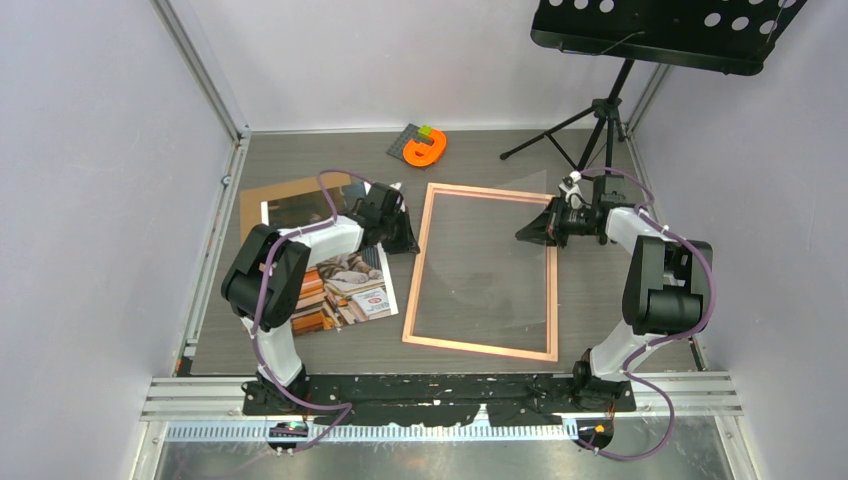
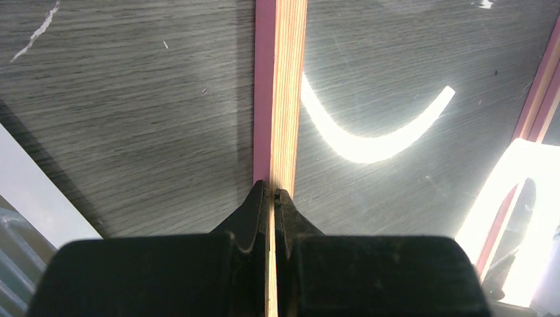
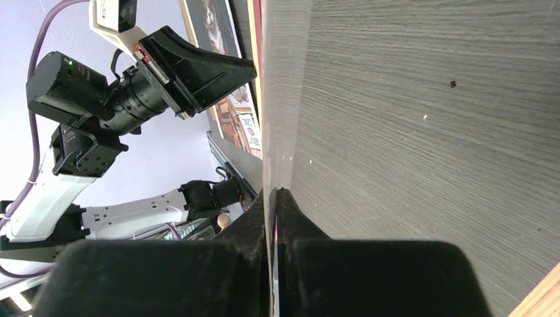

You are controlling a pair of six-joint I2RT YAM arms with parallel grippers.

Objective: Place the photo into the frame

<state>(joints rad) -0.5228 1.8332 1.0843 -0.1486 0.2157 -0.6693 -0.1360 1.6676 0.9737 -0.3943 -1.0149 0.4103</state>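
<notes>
The pink frame (image 1: 412,290) lies flat mid-table with its clear pane lifted out of it. My left gripper (image 1: 408,243) is shut, its tips down on the frame's left rail (image 2: 280,92), which shows as a thin strip through the slit at the tips (image 2: 273,191). My right gripper (image 1: 522,235) reaches in over the frame's right rail. It is shut (image 3: 275,193) on the thin clear pane (image 3: 285,99), seen edge-on. The cat photo (image 1: 345,285) lies left of the frame, partly under my left arm, and appears again in the right wrist view (image 3: 218,33).
A brown backing board (image 1: 262,195) lies under the photo's far left part. An orange toy on a grey plate (image 1: 425,148) sits at the back. A black music stand (image 1: 600,120) stands back right, its tray overhead. Walls close in on both sides.
</notes>
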